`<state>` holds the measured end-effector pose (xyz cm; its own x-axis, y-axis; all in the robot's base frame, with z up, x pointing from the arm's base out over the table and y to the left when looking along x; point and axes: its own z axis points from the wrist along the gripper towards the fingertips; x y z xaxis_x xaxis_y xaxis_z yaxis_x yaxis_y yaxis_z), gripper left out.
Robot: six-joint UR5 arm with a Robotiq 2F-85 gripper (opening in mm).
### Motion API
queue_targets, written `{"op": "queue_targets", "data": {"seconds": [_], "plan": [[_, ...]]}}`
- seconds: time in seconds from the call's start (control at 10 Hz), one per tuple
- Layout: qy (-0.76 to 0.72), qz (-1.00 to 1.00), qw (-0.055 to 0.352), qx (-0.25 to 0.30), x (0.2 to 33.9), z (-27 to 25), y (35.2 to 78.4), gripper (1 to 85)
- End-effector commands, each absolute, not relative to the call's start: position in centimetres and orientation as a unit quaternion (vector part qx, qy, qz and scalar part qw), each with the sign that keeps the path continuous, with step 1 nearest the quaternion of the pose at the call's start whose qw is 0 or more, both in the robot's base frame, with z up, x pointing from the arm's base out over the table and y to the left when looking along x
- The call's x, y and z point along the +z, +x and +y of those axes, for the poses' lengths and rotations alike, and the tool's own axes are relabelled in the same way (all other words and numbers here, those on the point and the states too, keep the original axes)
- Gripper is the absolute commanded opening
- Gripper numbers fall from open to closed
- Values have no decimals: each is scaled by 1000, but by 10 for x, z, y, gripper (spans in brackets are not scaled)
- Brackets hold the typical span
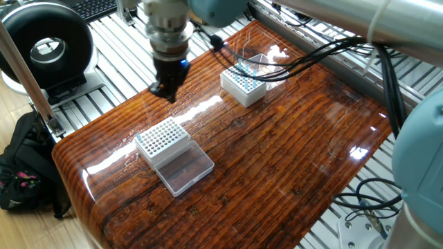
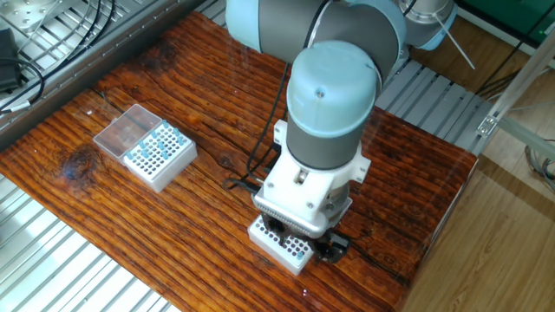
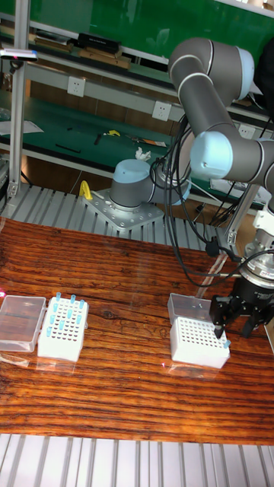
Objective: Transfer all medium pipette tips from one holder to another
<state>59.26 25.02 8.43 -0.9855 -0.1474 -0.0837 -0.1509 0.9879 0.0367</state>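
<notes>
We see a glossy striped reddish-brown wooden tabletop [image 1: 277, 159] on ribbed aluminium rails [image 1: 111, 41]. Behind stands a green-surfaced workbench [image 3: 76, 125]; a black bag [image 1: 24, 173] sits on the pale wooden floor [image 2: 503, 234].

one fixed view: high, oblique; other: high, opposite side; tall: high, frontal; all share table [image 1: 277, 159]

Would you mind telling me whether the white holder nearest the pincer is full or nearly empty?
Nearly empty: the white holder shows rows of bare holes, with one blue tip at its corner.

Bright, sharp views; overhead light glares off the glossy table [image 1: 291, 138].
</notes>
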Motion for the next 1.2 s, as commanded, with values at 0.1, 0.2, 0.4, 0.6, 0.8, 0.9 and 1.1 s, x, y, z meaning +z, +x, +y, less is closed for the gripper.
{"op": "queue_targets", "data": {"seconds": [0.1,0.2,0.4,0.6,0.8,0.9,1.1], "plan": [[-61,997,36,16,81,254,598,533],[-60,998,35,12,78,252,598,513],[-58,998,34,8,74,250,597,487],[-54,998,34,8,74,251,596,460],[-52,998,34,8,73,252,594,433],[-49,998,34,6,71,252,593,413],[-49,998,35,4,70,252,591,397]]}}
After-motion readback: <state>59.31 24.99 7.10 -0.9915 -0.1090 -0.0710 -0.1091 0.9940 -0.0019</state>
